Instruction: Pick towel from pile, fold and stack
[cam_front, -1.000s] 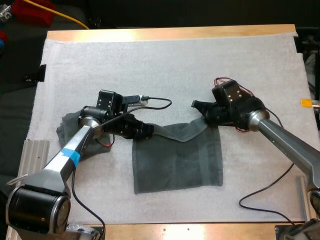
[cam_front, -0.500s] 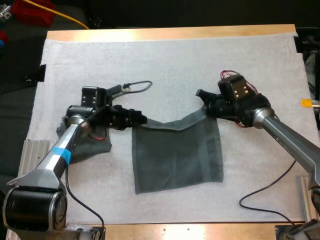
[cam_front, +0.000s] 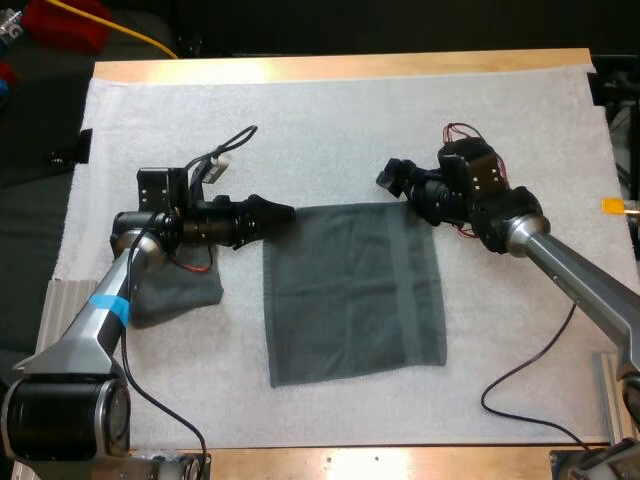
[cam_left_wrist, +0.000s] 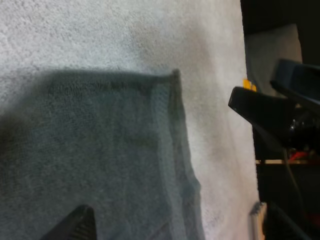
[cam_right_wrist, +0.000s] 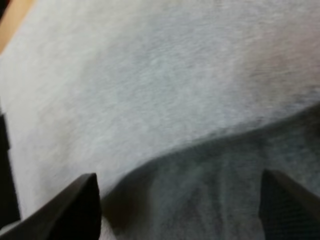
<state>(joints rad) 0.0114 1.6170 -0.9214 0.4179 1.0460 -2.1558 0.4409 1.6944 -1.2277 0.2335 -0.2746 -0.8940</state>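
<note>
A dark grey-green towel (cam_front: 355, 290) lies spread flat on the white mat (cam_front: 330, 120). My left gripper (cam_front: 278, 212) hovers at the towel's far left corner, open, with nothing between its fingers. My right gripper (cam_front: 393, 179) stands just beyond the far right corner, also open and clear of the cloth. In the left wrist view the towel (cam_left_wrist: 100, 150) spreads below my open left gripper (cam_left_wrist: 175, 230), and the right gripper (cam_left_wrist: 265, 112) sits past the towel's corner. In the right wrist view the towel's edge (cam_right_wrist: 240, 165) lies under my right gripper (cam_right_wrist: 180, 210), its fingers (cam_right_wrist: 80, 200) wide apart.
A second grey-green towel (cam_front: 178, 290), crumpled, lies on the mat's left side under my left arm. The wooden table edge (cam_front: 340, 66) runs along the far side. A metal rail (cam_front: 65, 310) sits off the mat's left edge.
Both grippers opened and let go of the towel's far edge, which dropped flat on the mat. The left gripper rose and moved toward the table's far side; the right one moved slightly away from the towel.
</note>
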